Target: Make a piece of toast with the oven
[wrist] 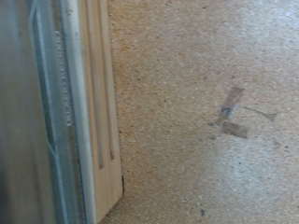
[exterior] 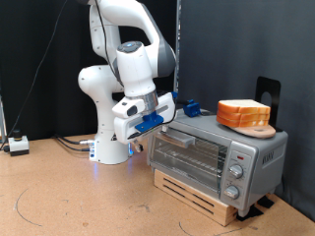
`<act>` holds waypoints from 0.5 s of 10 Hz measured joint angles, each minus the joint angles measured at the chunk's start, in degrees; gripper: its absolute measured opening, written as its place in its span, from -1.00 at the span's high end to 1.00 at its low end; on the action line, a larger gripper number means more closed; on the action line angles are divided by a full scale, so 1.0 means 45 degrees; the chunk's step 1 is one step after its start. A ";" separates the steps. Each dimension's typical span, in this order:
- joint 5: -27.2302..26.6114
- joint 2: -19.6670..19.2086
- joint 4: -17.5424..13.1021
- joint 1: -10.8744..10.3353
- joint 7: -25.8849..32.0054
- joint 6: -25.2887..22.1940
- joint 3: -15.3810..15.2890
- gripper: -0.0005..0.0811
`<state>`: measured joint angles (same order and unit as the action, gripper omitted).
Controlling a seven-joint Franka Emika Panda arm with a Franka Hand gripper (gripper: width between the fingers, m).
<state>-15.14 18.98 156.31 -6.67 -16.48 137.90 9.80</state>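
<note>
The silver oven (exterior: 219, 155) stands on a wooden pallet (exterior: 197, 194) at the exterior view's right. Its glass door looks closed, and two knobs (exterior: 234, 180) sit on its front. My gripper (exterior: 157, 116), with blue parts, hangs by the oven's upper corner towards the exterior view's left, above the door. Its fingers are not clear there. The wrist view shows no fingers, only a silver and pale edge (wrist: 79, 103) beside speckled tabletop (wrist: 196, 84). A thick stack of bread slices (exterior: 243, 113) rests on the oven's roof. The single piece of toast is out of view.
A black bracket (exterior: 268, 93) stands behind the bread stack. A small white box (exterior: 18, 146) with cables lies at the exterior view's left. The robot's white base (exterior: 106, 147) is behind the oven's left side. A grey tape mark (wrist: 231, 110) is on the tabletop.
</note>
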 joint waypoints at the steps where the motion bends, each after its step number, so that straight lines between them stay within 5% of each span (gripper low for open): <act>1: 0.0177 -0.0177 -0.0089 0.0117 -0.0017 0.0052 0.0001 -0.99; 5: 0.0462 -0.0890 -0.0298 0.0420 -0.0018 0.0374 0.0019 -0.99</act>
<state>-13.06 14.98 154.97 -4.78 -16.56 139.58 9.89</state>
